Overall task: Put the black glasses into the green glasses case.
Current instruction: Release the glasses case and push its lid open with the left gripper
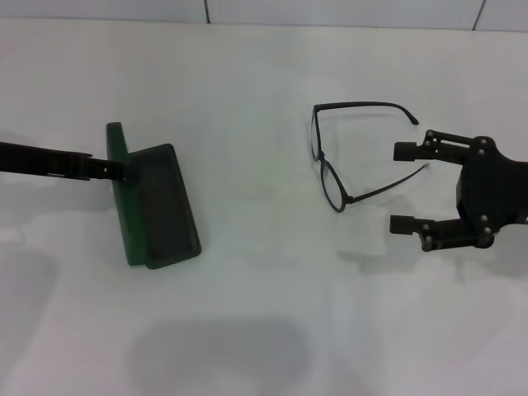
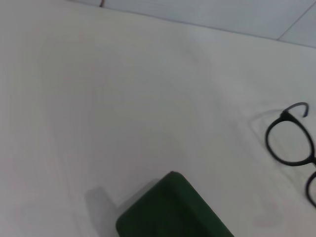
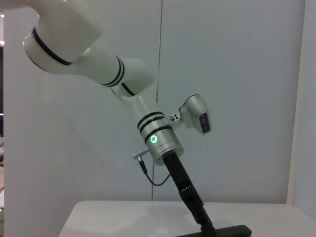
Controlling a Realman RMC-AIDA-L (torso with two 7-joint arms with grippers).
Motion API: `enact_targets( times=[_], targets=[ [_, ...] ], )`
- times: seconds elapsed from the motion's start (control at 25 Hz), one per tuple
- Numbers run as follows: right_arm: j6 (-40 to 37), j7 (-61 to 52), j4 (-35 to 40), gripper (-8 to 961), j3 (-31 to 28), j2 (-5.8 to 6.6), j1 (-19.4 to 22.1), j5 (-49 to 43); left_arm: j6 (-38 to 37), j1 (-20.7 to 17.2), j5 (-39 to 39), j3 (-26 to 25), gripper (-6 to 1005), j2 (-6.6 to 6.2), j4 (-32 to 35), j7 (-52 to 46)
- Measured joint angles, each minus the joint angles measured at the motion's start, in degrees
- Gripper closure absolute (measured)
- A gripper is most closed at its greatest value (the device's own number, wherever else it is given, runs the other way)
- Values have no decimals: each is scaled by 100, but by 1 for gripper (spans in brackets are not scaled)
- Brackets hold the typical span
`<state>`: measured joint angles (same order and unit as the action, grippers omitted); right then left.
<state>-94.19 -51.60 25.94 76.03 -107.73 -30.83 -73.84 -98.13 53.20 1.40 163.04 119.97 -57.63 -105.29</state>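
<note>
Glasses case [image 1: 157,206], dark green, lies open on the white tabletop [image 1: 264,330] at the left, its long axis running near to far. The left gripper [image 1: 111,167] meets its lid edge; its jaws' state cannot be told. The black glasses [image 1: 355,157] sit unfolded right of centre, lenses facing the case, temples pointing toward the right gripper [image 1: 406,188], whose jaws are spread, well above the tabletop. Only the right wrist view shows the left arm [image 3: 148,128] with a green light. No lettering is readable.
</note>
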Motion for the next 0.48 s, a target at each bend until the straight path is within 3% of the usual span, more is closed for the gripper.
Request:
enact_targets(
  times=[0.48],
  targets=[
    [-24, -29, 4, 85, 0, -2, 7, 2, 427, 164, 302, 0, 315, -10, 56, -261]
  ],
)
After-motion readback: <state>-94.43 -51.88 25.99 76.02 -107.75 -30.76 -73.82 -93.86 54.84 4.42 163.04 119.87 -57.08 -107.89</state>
